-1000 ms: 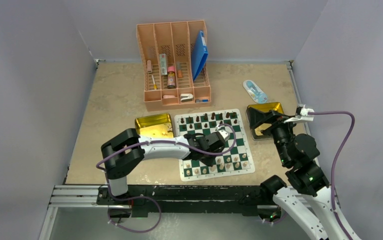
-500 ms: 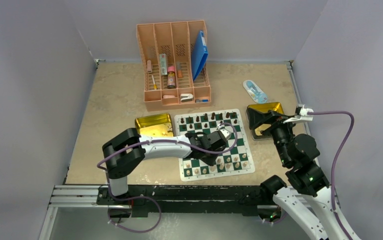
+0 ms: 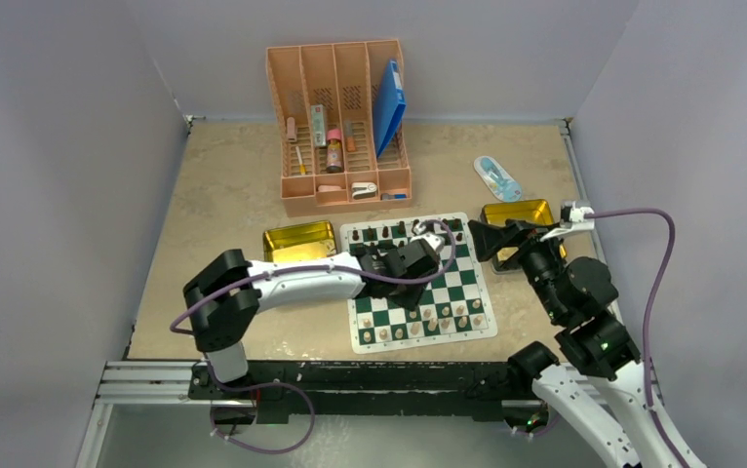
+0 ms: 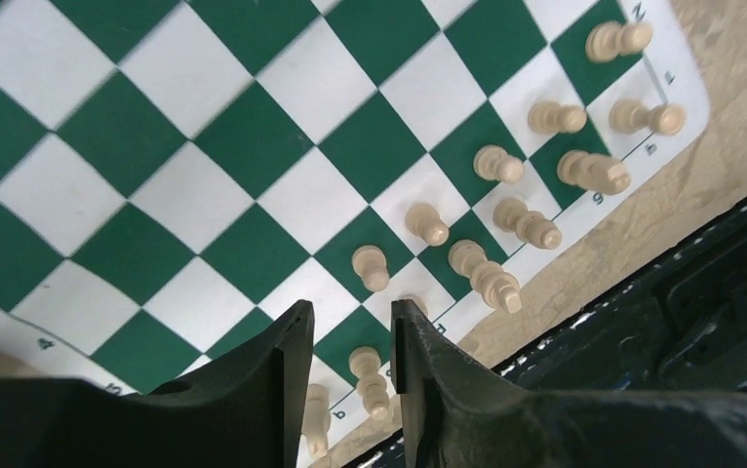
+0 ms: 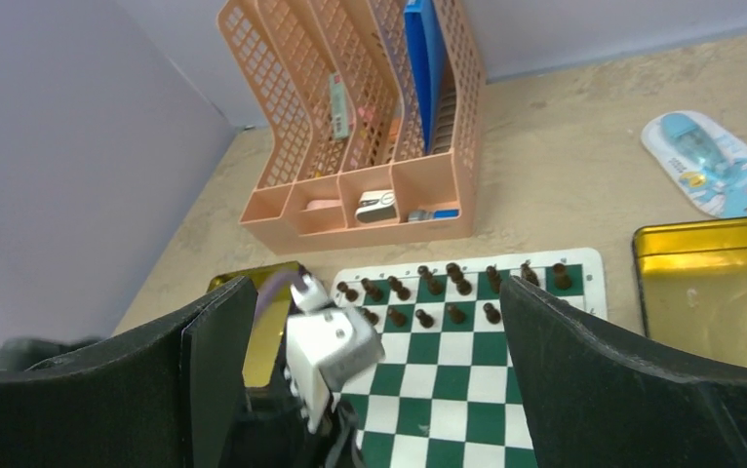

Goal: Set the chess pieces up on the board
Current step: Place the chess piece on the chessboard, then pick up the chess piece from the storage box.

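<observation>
The green-and-white board [image 3: 467, 278] lies mid-table. Dark brown pieces [image 3: 399, 231] fill its far rows, also in the right wrist view [image 5: 426, 286]. Pale tan pieces [image 3: 448, 314] stand on its near rows, close up in the left wrist view [image 4: 428, 224]. My left gripper [image 3: 412, 297] hovers over the board's near left part, its jaws [image 4: 350, 317] slightly apart and empty. A pale piece [image 4: 370, 375] shows on the board through the gap. My right gripper [image 3: 482, 239] is wide open and empty at the board's right edge [image 5: 374, 285].
A pink organiser [image 3: 340, 117] with pens, bottles and a blue folder stands at the back. One gold tin [image 3: 299, 239] sits left of the board and another [image 3: 518, 210] right of it. A blue-and-white packet [image 3: 497, 177] lies at the far right. Walls enclose three sides.
My left gripper has risen and shifted a little towards the far side over the board. My right gripper has moved slightly left.
</observation>
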`<state>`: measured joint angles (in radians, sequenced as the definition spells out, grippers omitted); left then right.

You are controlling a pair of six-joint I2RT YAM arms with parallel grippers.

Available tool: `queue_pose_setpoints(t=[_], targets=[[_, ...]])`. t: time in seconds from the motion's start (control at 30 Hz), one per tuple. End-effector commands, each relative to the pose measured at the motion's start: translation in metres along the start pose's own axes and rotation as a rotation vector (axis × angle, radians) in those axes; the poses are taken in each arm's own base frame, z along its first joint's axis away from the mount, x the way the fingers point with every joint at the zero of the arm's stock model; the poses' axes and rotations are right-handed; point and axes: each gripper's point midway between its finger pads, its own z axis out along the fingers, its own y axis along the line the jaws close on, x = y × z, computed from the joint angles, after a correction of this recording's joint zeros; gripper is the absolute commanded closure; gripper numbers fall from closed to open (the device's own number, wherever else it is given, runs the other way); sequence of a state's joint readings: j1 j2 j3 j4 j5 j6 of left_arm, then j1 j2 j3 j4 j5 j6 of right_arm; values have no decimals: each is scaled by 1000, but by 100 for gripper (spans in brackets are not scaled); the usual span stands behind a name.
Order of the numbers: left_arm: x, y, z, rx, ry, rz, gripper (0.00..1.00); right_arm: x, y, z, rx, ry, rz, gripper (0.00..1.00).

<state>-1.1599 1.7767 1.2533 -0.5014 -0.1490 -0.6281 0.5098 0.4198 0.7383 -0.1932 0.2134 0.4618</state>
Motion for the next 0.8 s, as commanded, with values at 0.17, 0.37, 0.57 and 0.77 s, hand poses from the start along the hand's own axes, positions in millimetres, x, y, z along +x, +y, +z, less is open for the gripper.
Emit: queue_pose_setpoints(t=[0.17, 0.37, 0.57, 0.77], targets=[[-75, 55, -74, 102, -222, -314, 61, -13, 39, 6, -161, 12, 39, 5], [-89, 120, -115, -29, -411, -567, 58, -3, 38, 16, -166, 28, 30, 8], [-75, 171, -141, -139, -549, -971, 42, 4, 45, 17, -210, 52, 34, 9], [-40, 218, -142, -303, -453, -1418, 48, 10, 46, 16, -225, 67, 38, 9]])
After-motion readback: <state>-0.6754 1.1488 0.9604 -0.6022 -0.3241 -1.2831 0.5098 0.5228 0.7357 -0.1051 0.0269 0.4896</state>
